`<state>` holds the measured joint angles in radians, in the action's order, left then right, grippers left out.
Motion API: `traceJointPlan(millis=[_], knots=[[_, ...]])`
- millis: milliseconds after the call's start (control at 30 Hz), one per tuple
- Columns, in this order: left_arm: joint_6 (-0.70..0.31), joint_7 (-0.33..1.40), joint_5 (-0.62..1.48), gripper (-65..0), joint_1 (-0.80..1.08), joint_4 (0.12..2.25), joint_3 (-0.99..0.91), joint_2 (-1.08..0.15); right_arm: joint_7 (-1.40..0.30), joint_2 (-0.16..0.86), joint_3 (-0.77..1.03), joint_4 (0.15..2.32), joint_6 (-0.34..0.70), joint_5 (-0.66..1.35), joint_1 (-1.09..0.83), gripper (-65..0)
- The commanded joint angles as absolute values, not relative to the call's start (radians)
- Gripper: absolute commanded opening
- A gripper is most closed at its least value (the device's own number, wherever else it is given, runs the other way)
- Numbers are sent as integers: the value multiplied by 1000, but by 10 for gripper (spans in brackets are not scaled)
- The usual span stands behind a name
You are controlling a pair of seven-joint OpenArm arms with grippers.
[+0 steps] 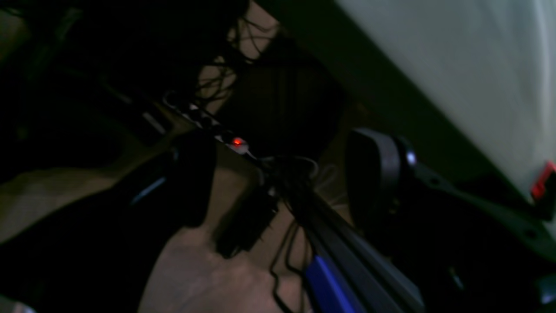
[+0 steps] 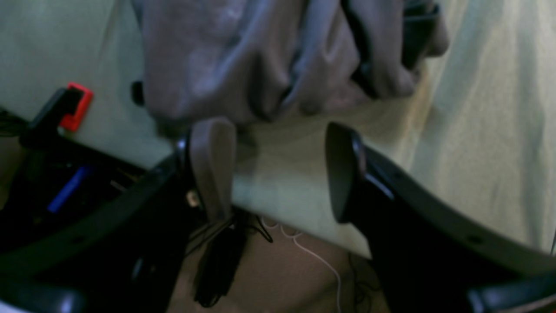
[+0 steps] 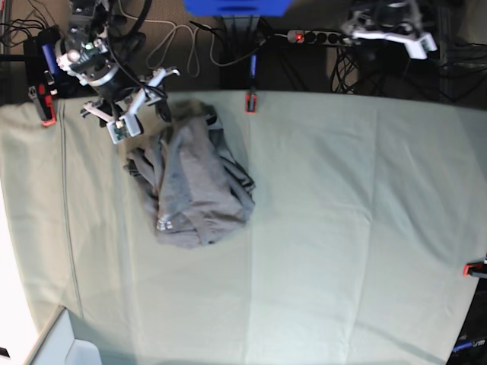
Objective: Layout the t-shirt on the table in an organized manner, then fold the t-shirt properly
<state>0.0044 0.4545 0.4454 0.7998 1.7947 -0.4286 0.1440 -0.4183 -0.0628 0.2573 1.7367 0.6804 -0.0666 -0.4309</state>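
while the t-shirt (image 3: 194, 182) lies crumpled in a heap on the table (image 3: 342, 228) near its back edge, the right gripper (image 2: 278, 174) hovers just beside it, jaws wide and empty. left gripper (image 1: 282, 182) sits off the table, also spread, holding nothing. risk: a pinch into the bunched folds may catch several layers and drag the heap instead of spreading it.

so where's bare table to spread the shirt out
Most of the table is bare: everything between the crumpled t-shirt and the red clamp at its edge, plus the strip below the shirt. It is crowded only around the right hand.
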Motion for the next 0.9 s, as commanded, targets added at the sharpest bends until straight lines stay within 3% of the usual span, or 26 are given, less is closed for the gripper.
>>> traceJointPlan(millis=[0,167,400,467,633,867], knots=[[1,440,444,-214,805,1813,-403,131,-394,-58,274,1756,698,-48,-432,-315],[1,438,449,-315,774,1802,-338,65,-390,-56,354,1748,698,-48,-427,-315],[1,438,450,-318,817,1782,-340,7,-400,-8,516,1678,698,-50,-200,-319],[1,437,450,-318,835,1787,-343,7,-400,39,552,1601,698,-50,-140,-352],[1,438,450,-319,872,1793,-398,15,-400,87,553,1388,698,-50,-45,-451],[1,438,450,-320,903,1793,-473,16,-390,42,438,1346,698,-47,-76,-456]])
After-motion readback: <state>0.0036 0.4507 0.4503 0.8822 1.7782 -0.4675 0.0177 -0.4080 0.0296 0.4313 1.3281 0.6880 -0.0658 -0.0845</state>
